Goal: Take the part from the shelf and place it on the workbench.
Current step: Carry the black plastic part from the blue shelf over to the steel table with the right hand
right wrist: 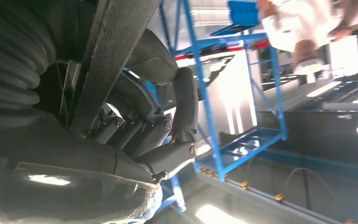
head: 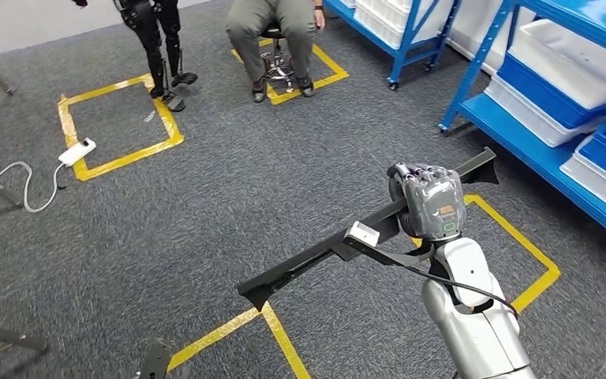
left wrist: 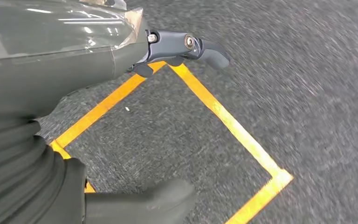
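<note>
A long black part (head: 339, 245) with a white label runs slantwise across the head view, above the grey carpet. My right hand (head: 428, 199) grips it near its far end, fingers wrapped over the bar. In the right wrist view the same black part (right wrist: 107, 56) crosses the palm with the dark fingers (right wrist: 184, 107) curled round it. My left hand (left wrist: 177, 49) hangs over the carpet, its fingers apart and nothing in them. The blue shelf (head: 536, 150) stands to the right, behind my right hand.
Yellow tape squares (head: 521, 245) mark the carpet. A seated person (head: 272, 31) and a standing robot's legs (head: 158, 47) are at the far side. White and blue bins (head: 552, 87) fill the shelf. A white power strip (head: 76, 151) with cable lies at the left.
</note>
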Controlling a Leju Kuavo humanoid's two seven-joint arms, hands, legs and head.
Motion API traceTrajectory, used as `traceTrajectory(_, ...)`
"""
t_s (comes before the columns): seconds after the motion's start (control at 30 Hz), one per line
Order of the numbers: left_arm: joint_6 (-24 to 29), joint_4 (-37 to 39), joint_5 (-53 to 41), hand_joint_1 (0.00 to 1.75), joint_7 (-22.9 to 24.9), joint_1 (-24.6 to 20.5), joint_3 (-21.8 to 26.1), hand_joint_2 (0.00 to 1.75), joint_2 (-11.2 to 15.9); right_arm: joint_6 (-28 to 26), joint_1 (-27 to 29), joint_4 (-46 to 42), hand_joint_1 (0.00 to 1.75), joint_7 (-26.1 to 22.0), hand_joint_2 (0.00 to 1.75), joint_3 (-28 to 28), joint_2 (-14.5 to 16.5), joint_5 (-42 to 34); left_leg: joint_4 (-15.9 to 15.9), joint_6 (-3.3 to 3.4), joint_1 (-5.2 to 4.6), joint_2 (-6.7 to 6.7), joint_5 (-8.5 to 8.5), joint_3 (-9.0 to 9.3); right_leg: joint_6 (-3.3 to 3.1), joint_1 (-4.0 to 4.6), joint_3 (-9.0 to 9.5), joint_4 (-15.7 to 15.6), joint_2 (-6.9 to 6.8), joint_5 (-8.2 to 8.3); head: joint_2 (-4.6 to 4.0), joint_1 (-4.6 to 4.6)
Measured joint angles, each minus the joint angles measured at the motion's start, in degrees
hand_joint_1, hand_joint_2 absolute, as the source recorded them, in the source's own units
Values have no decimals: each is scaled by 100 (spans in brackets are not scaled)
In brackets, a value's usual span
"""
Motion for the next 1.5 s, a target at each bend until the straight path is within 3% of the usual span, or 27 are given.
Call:
traceTrajectory(0.07,2,1,-1,0,1,2,2,175,-2,-10,45,18,175,25,175,7,-12,8,-1,28,0,-149,14,-25,-9,-9,-363,756,154,-286,0,6)
traceTrajectory(0.1,1,1,-2,0,3,7,2,175,-4,-14,77,28,175,34,175,9,-17,15,0,28,-1,-230,18,-32,15,-10,-461,949,172,-324,0,8)
traceTrajectory(0.13,1,2,-2,0,7,12,3,175,-4,-17,103,35,175,39,175,13,-20,22,2,24,0,-309,23,-35,53,-15,-455,918,183,-267,0,9)
traceTrajectory(0.17,-3,2,-3,0,10,15,3,175,-4,-20,118,39,175,42,175,18,-21,28,4,16,5,-387,29,-35,100,-27,-335,651,199,-125,0,9)
traceTrajectory(0.23,-20,2,-7,0,20,14,4,175,0,-35,121,41,175,45,175,28,-21,35,12,-25,9,-530,47,-47,166,-67,29,-158,368,208,0,11)
traceTrajectory(0.3,-34,2,-9,0,33,16,4,175,4,-52,120,43,175,49,175,34,-21,40,14,-89,0,-633,75,-82,130,-70,211,-584,490,372,0,8)
traceTrajectory(0.37,-38,2,-9,0,47,27,4,175,12,-56,123,43,175,51,175,40,-13,56,-11,-161,-1,-712,118,-114,42,-39,212,-594,414,407,0,3)
traceTrajectory(0.4,-40,3,-9,0,55,34,5,175,19,-56,121,43,175,54,175,42,-6,65,-1,-187,3,-692,111,-134,1,-48,216,-598,366,427,0,-2)
traceTrajectory(0.47,-44,3,-9,0,66,37,6,175,31,-58,117,43,175,57,175,43,6,75,286,-217,-5,-435,-84,-273,-114,-70,223,-619,257,460,0,-30)
traceTrajectory(0.53,-47,3,-10,0,71,28,5,175,33,-61,128,46,175,58,175,44,9,84,1008,-231,-17,-132,-478,-591,-200,-32,222,-624,138,463,0,-55)
traceTrajectory(0.6,-48,4,-11,0,75,26,5,175,32,-61,145,50,175,59,175,47,8,93,1634,-233,-16,-56,-710,-856,-231,28,218,-624,-4,457,0,-56)
traceTrajectory(0.63,-48,4,-11,0,76,27,5,175,32,-61,151,51,175,62,175,50,8,97,1662,-222,-18,-43,-683,-845,-243,50,217,-623,-74,454,0,-57)
traceTrajectory(0.7,-48,3,-12,0,78,27,8,175,38,-61,153,52,175,73,175,55,10,116,1078,-173,-32,47,-404,-480,-253,81,223,-623,-199,445,0,-58)
traceTrajectory(0.77,-47,2,-15,0,78,18,9,175,44,-61,149,52,175,97,175,56,10,157,367,-95,-92,253,-204,-68,-247,127,224,-620,-302,429,0,-51)
traceTrajectory(0.83,-46,2,-18,0,75,13,11,175,45,-62,148,52,175,118,175,58,16,190,122,-34,-150,316,-175,42,-226,163,221,-621,-397,416,0,-43)
traceTrajectory(0.9,-46,2,-18,0,75,17,16,175,43,-63,144,51,175,124,175,60,31,199,76,18,-143,193,-131,33,-194,173,213,-615,-460,395,0,-42)
traceTrajectory(0.97,-45,2,-18,0,75,11,26,175,38,-64,142,49,175,126,175,60,36,204,10,91,-107,80,-74,52,-176,151,111,-386,-246,247,0,-31)
traceTrajectory(1.03,-46,2,-18,0,74,-6,35,175,35,-66,155,50,175,127,175,58,23,202,-20,137,-88,-50,-40,52,-189,94,-189,283,69,-66,0,-9)
traceTrajectory(1.1,-47,2,-18,0,74,-7,43,175,27,-66,181,54,175,130,175,58,7,202,-17,136,-86,-206,-29,36,-162,41,-501,949,166,-293,0,1)
traceTrajectory(1.13,-48,2,-18,0,74,-1,47,175,22,-65,191,56,175,134,175,58,2,205,-14,128,-83,-288,-24,32,-116,15,-536,1024,174,-284,0,-1)
traceTrajectory(1.2,-49,2,-27,0,69,7,56,175,19,-63,195,56,175,148,175,55,0,215,3,98,-62,-451,-15,31,20,-54,-279,481,229,-2,0,-2)
traceTrajectory(1.23,-50,2,-37,0,64,8,61,175,21,-62,195,57,175,154,175,50,-3,220,17,70,-50,-530,-14,18,85,-99,-81,69,358,154,0,0)
traceTrajectory(1.3,-50,2,-59,0,57,7,66,175,25,-59,197,57,175,160,175,42,-4,227,49,-10,-46,-667,4,-37,123,-130,164,-473,579,349,0,8)
traceTrajectory(1.33,-51,2,-65,0,56,12,68,175,27,-57,202,57,175,161,175,40,-4,230,47,-57,-46,-727,25,-69,106,-117,183,-525,628,360,0,6)
traceTrajectory(1.4,-54,4,-73,0,58,33,71,175,30,-54,210,55,175,162,175,38,-1,249,34,-129,-33,-825,63,-111,50,-104,172,-522,512,393,0,-7)
traceTrajectory(1.43,-55,4,-75,0,60,43,72,175,31,-54,211,55,175,164,175,37,4,260,73,-149,-34,-765,37,-138,17,-110,176,-528,449,407,0,-15)
traceTrajectory(1.5,-59,4,-81,0,62,40,74,175,33,-54,208,50,175,166,175,36,14,275,450,-170,-48,-442,-199,-308,-86,-110,191,-545,310,428,0,-43)
